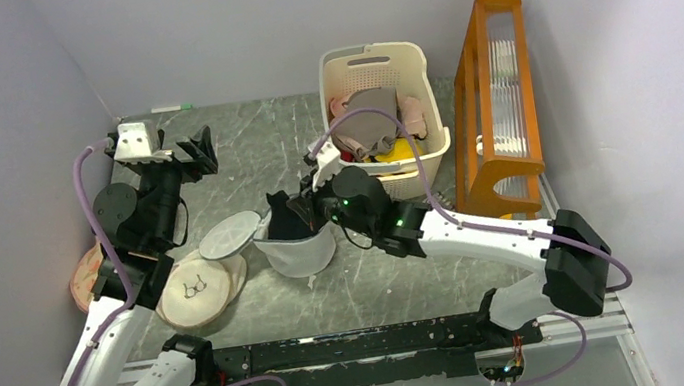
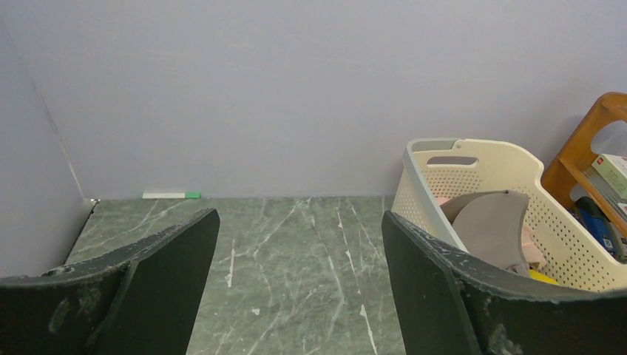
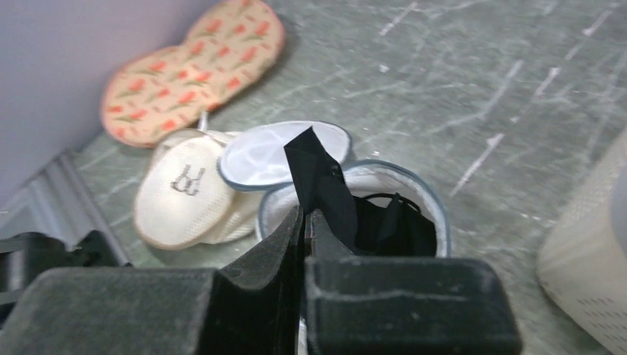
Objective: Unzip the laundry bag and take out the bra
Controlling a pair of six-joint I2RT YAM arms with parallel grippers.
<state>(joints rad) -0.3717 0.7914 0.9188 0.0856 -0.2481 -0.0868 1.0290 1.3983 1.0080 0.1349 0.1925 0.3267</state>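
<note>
The white mesh laundry bag (image 1: 298,252) stands open mid-table, its round lid (image 1: 230,234) flipped to the left. The black bra (image 1: 287,218) sticks up out of it. My right gripper (image 1: 305,210) is shut on the bra's fabric above the bag's rim. In the right wrist view the closed gripper (image 3: 305,216) pinches a black flap of the bra (image 3: 319,177), the rest lying inside the bag (image 3: 421,200). My left gripper (image 1: 201,152) is open and empty, raised at the far left; in the left wrist view it (image 2: 299,222) frames bare table.
A cream slatted basket (image 1: 406,68) with a grey-brown garment (image 1: 375,120) stands behind the bag. An orange wooden rack (image 1: 499,100) is at the right. Cream round pads (image 1: 196,290) lie left of the bag, pink patterned pads (image 1: 84,277) by the left wall.
</note>
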